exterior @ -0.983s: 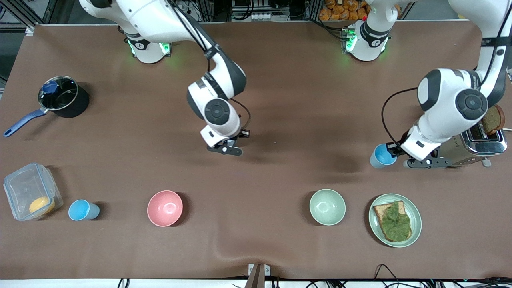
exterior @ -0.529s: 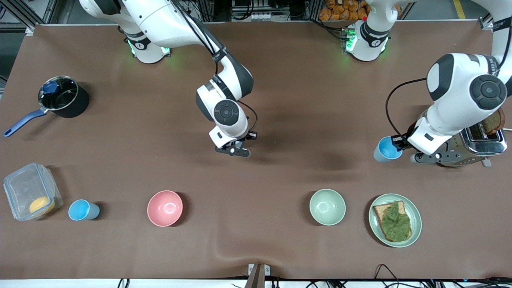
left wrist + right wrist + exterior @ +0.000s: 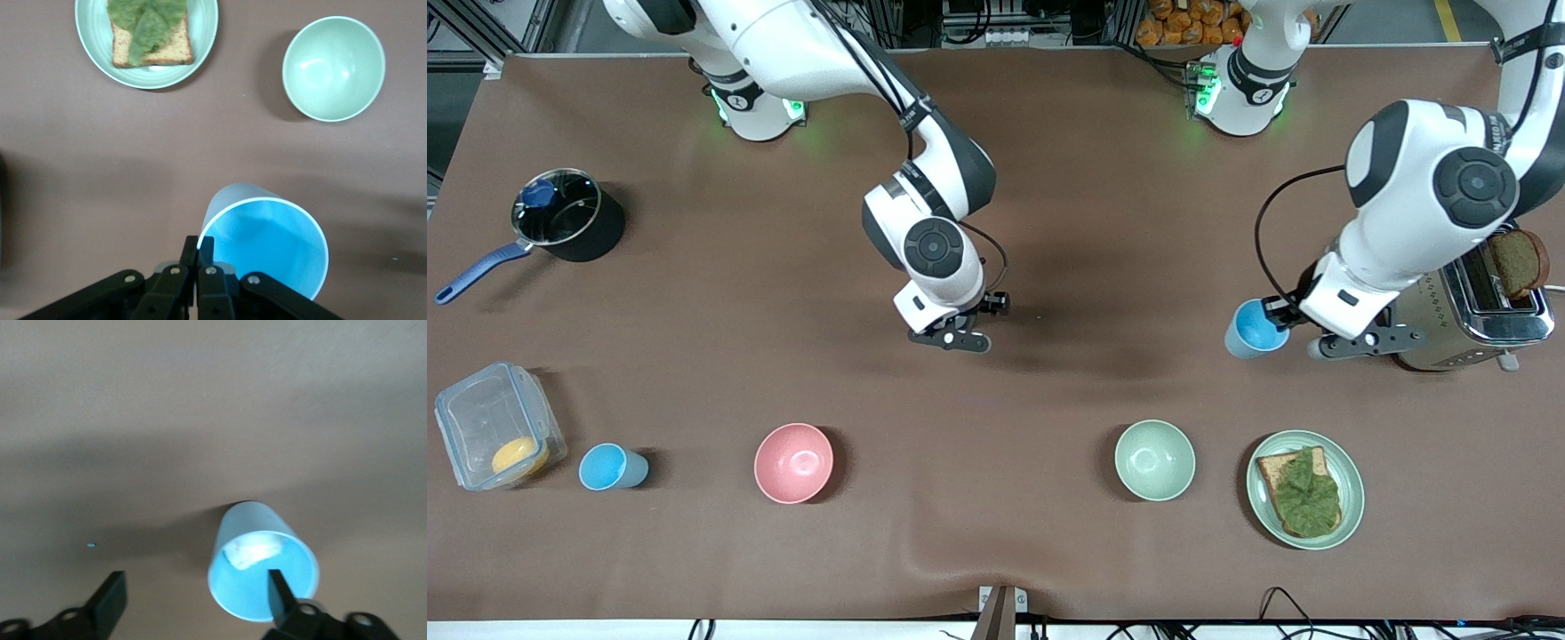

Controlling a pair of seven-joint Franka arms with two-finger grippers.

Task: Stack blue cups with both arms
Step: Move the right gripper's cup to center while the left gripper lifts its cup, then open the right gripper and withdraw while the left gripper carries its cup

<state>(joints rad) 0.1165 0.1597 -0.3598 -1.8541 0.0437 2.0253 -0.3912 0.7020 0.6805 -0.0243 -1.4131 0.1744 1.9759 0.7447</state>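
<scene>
My left gripper is shut on the rim of a blue cup and holds it upright in the air beside the toaster. The left wrist view shows its fingers pinching the cup's wall. My right gripper is open over the middle of the table. In the right wrist view another blue cup stands below it, with one finger over its mouth. The right arm hides this cup in the front view. A third blue cup stands by the plastic box.
A pink bowl, a pale green bowl and a plate with toast and greens line the near side. A toaster holds bread. A pot and a plastic box sit at the right arm's end.
My left gripper has carried its blue cup a little toward the middle of the table. My right gripper has shifted toward the left arm's end a little and opened.
</scene>
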